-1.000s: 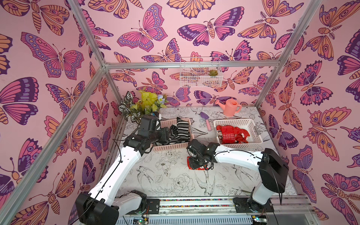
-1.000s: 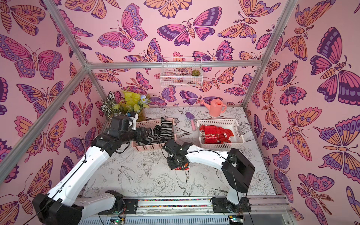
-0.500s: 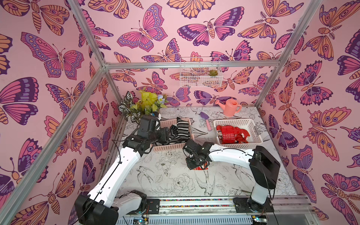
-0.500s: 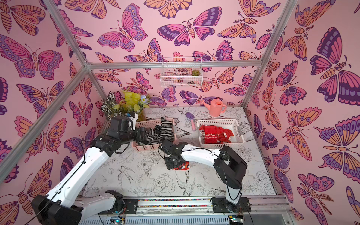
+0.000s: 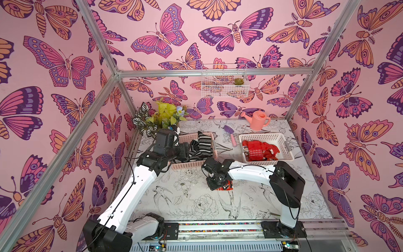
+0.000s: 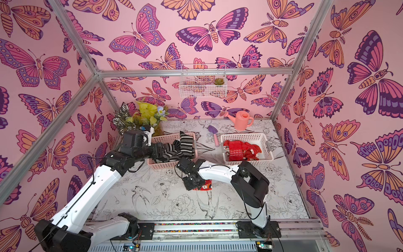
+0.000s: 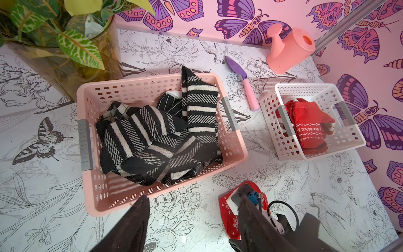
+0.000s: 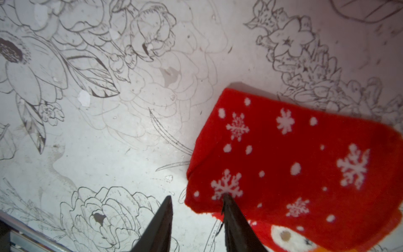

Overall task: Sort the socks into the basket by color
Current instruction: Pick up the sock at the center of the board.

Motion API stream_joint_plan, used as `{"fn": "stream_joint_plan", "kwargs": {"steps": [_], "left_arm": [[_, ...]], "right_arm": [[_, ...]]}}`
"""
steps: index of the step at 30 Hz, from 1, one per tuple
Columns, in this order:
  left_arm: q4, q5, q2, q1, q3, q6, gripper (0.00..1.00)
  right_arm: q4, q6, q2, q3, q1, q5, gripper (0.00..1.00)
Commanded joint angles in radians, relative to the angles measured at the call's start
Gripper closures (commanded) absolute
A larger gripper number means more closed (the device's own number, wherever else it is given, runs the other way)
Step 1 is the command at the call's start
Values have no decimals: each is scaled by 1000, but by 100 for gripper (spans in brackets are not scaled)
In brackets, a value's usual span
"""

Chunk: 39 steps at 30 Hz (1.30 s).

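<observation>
Floral tabletop [image 5: 185, 203] bears 1 red sock [image 8: 294, 163] beneath right gripper [image 8: 197, 196].

Robot lab test cell, dressed as a garden nook. On my feeds:
- An aluminium frame [image 5: 213, 73] boxes in flat butterfly-print wall panels [image 5: 174, 32].
- The bench [image 5: 192, 203] is covered in a line-drawn flower-and-bird sheet.
- Two white arms, left arm [image 5: 130, 196] and right arm [image 5: 250, 172], are mounted on a rail [image 5: 218, 227] along the bench's near edge, cables exposed.
- Props at the back: potted plant [image 5: 161, 117], pink watering can [image 5: 258, 121], purple trowel [image 5: 231, 136], and a wire shelf [image 5: 224, 87] on the wall holding a small succulent [image 5: 238, 81].
</observation>
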Motion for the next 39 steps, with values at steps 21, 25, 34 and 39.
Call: {"fn": "stream_joint_plan", "kwargs": {"steps": [21,25,34,39], "left_arm": [[-25,-15,-13,4,-15,13,33],[-26,-17,-13,6,-15,13,33],[-26,-18,-11,8,-15,13,33],[-25,-21,-13,8,-16,13,33]], "right_arm": [[-36,15,83,26,6,11,83],[-39,8,65,28,6,11,88],[-51,-19,-42,18,6,5,94],[-43,-22,-89,7,5,-6,94]]}}
